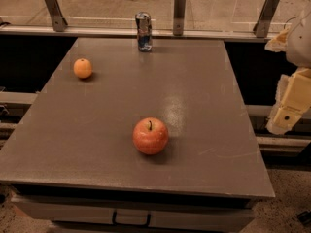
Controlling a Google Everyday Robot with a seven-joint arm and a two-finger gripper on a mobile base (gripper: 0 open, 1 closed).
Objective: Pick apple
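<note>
Currently: a broad grey-brown rectangular table [214, 91] with a flat matte top fills most of the view. The cream-coloured robot arm ends in the gripper [287, 111] at the right edge. It hangs off the table's right side, well apart from everything on the top. It is fully open; it appears to carry nothing.

The round red-orange apple [150, 136] sits upright, dark stem on top, near the middle of the table toward the near edge. It stands alone and is open on all sides. A dented silver-and-blue drink can [143, 31] stands at the far edge. A small plain orange fruit [82, 68] lies far left, well apart from the apple.

Risks, as judged:
- The reach has not begun, and the whole traverse from the right is still to come.
- The apple is smooth and round, so an off-centre closure could squeeze it out and set it rolling. The near edge is close, with no lip to stop it.
- Coming down too low would press the fruit into the hard top.
- The orange has a similar hue and could be taken for the target. Size and stem tell them apart.
- The can is clear of any likely path.

Surface: level and hard, with faint scratches and a soft glare patch right of the apple.

Room: a rail with angled metal brackets runs behind the table, with pale floor beyond it and speckled floor below. The light is dim and warm.
</note>
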